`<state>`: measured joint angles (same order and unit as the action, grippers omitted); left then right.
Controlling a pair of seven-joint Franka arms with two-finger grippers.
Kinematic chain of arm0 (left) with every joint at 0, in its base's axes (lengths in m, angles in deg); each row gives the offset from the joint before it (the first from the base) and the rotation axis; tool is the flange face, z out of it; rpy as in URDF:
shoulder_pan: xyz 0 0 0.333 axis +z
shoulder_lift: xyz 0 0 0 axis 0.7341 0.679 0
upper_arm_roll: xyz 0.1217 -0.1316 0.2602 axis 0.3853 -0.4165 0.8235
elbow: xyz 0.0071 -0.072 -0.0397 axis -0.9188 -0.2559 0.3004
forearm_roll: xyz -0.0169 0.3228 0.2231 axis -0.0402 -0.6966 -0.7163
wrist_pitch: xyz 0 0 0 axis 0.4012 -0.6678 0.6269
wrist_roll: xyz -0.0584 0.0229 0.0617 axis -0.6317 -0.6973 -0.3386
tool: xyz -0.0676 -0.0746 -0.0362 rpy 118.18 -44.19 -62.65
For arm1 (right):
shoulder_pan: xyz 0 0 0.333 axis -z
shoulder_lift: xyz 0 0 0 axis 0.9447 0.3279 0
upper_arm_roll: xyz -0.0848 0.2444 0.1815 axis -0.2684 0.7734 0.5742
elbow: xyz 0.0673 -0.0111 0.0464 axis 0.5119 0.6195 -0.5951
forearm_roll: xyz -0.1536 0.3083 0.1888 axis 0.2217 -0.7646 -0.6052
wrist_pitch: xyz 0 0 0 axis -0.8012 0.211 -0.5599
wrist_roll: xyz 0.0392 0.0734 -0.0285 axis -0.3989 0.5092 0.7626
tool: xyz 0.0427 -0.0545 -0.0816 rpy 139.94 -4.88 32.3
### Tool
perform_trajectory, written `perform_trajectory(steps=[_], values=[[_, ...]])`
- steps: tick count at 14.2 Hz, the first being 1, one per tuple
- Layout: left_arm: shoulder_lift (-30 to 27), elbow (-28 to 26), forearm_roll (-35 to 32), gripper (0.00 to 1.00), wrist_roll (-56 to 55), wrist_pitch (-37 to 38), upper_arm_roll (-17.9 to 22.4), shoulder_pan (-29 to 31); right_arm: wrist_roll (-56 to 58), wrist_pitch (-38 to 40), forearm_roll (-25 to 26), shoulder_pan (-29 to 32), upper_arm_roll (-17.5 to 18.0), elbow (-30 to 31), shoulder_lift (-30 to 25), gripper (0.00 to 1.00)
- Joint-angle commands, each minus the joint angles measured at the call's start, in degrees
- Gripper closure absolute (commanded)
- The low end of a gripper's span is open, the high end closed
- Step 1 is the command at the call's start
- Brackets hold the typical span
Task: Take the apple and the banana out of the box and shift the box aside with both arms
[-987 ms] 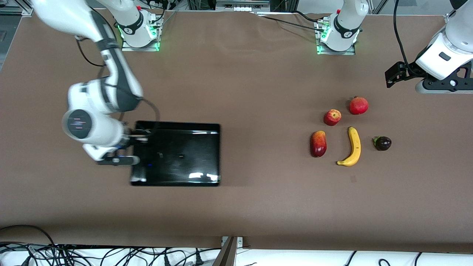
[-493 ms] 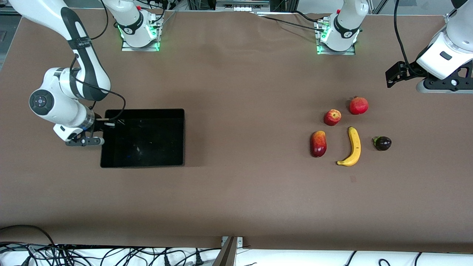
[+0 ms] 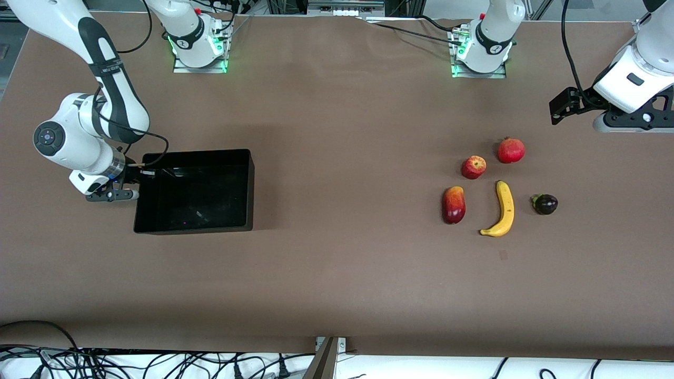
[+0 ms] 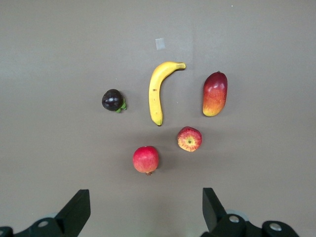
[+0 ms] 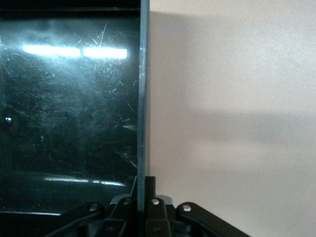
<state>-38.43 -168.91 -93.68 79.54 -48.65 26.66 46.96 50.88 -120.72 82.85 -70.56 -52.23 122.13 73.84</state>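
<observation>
The black box [image 3: 200, 195] is empty and sits low toward the right arm's end of the table. My right gripper [image 3: 138, 176] is shut on its end wall; in the right wrist view that wall [image 5: 143, 98] runs between the closed fingers of the right gripper [image 5: 143, 197]. The yellow banana [image 3: 503, 210] and the small red apple [image 3: 474, 167] lie toward the left arm's end. My left gripper [image 3: 561, 107] is open, empty and high above the table beside the fruits. The left wrist view shows the left gripper [image 4: 145, 217], the banana [image 4: 157, 91] and the apple [image 4: 189, 138].
A red pomegranate [image 3: 511, 150], a red-yellow mango [image 3: 454, 205] and a dark purple fruit [image 3: 545, 204] lie around the banana. Both arm bases stand along the table's edge farthest from the front camera. Bare brown table lies between box and fruits.
My right arm has carried the box toward the right arm's end of the table and lower. The left arm and the fruits have not moved.
</observation>
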Motion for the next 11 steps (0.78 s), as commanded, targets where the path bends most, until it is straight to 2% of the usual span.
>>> perform_trajectory(steps=[1,2,5,9,11], values=[[0.7,1.75,-0.8,0.0,-0.22,1.41,0.22,-0.44,1.58,-0.46,-0.67,0.67,0.42,0.39,-0.42,0.59],[0.79,1.75,-0.8,0.0,-0.22,1.41,0.22,-0.44,1.41,-0.28,-0.76,0.58,0.51,-0.22,-0.69,0.01],[0.79,1.75,-0.8,0.0,-0.22,1.41,0.22,-0.44,1.05,4.7,-0.67,0.41,1.21,-4.95,-2.27,0.0],[0.7,1.75,-0.8,0.0,-0.22,1.58,0.22,-0.44,-4.46,25.16,-0.59,-0.21,5.06,-19.26,-5.08,0.0],[0.79,1.75,-0.8,0.0,-0.22,1.58,0.22,-0.44,-8.34,34.22,-0.24,-0.38,6.3,-23.68,-7.53,0.0]])
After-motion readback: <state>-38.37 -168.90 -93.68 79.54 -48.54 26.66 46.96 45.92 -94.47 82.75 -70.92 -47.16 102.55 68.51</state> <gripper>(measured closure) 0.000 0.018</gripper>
